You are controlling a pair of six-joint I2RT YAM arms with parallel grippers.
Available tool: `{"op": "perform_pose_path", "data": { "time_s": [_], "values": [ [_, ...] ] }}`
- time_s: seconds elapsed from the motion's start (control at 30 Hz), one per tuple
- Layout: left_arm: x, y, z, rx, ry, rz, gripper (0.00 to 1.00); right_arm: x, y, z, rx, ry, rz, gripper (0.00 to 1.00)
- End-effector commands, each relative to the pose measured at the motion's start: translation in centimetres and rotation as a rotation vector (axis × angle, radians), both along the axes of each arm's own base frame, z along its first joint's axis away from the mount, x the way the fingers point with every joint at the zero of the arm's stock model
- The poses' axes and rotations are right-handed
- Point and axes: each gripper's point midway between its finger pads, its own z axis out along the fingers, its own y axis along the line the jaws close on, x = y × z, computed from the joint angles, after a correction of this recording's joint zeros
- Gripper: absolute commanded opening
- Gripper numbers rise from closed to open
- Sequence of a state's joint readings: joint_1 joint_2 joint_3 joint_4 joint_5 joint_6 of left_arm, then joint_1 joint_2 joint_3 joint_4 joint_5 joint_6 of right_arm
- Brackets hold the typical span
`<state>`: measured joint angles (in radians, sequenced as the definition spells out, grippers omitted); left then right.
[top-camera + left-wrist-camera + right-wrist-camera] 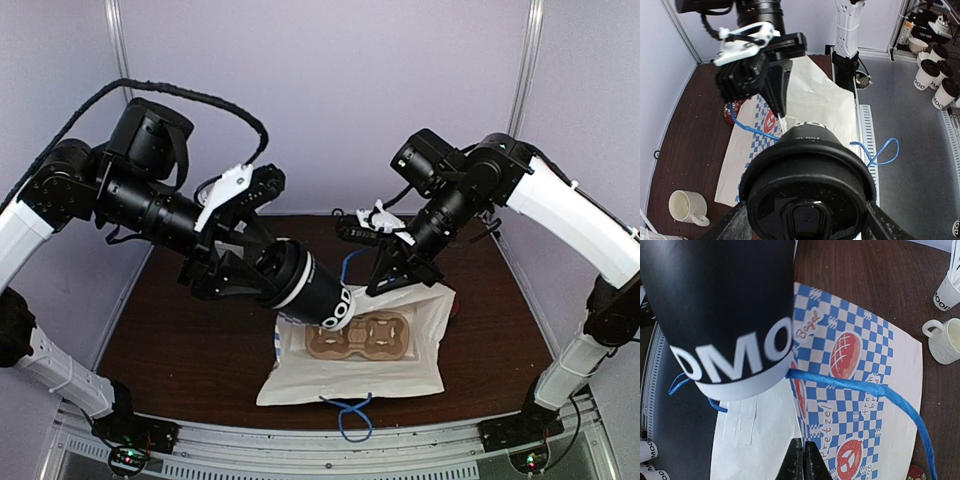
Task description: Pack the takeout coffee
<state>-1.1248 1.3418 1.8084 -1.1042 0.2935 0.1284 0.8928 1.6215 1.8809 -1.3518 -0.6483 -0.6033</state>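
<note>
While the left gripper [262,275] clasps the tilted takeout coffee [315,298], the right gripper [383,285], at its three o'clock, pinches the paper bag [420,345] by its edge.

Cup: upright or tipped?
Tipped: cup lies nearly sideways in the left gripper, base angled down toward the bag.

Matt paper cup [312,292], smooth plastic lid [810,200], wood-grain table [180,330]
</note>
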Motion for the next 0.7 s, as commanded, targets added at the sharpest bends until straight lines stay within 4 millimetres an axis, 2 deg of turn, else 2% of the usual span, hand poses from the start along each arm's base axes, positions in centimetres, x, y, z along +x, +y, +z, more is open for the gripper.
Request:
{"op": "perform_pose_path", "data": {
  "time_s": [0.0, 0.13, 0.27, 0.5, 0.67],
  "values": [
    [-0.6, -1.3, -1.4, 0.072, -0.084, -0.05, 0.64, -0.4, 0.1, 0.5, 0.022, -0.011, 0.005, 0.03],
    [-1.0, -2.4, -3.6, 0.145, -0.095, -0.076, 0.64, -0.3, 0.0, 0.5, 0.018, -0.018, -0.002, 0.02],
    [-0.4, -3.1, -3.9, 0.163, -0.131, -0.074, 0.63, -0.3, -0.3, 0.9, 0.021, -0.031, -0.006, 0.02],
    [-0.3, -3.1, -1.1, 0.12, -0.182, -0.056, 0.63, 0.4, -0.4, 0.4, 0.007, -0.048, -0.048, 0.0],
    [-0.8, -2.2, 0.8, 0.102, -0.233, -0.028, 0.63, 0.3, -0.3, 1.3, 0.033, -0.051, -0.058, 0.0]
  ]
}}
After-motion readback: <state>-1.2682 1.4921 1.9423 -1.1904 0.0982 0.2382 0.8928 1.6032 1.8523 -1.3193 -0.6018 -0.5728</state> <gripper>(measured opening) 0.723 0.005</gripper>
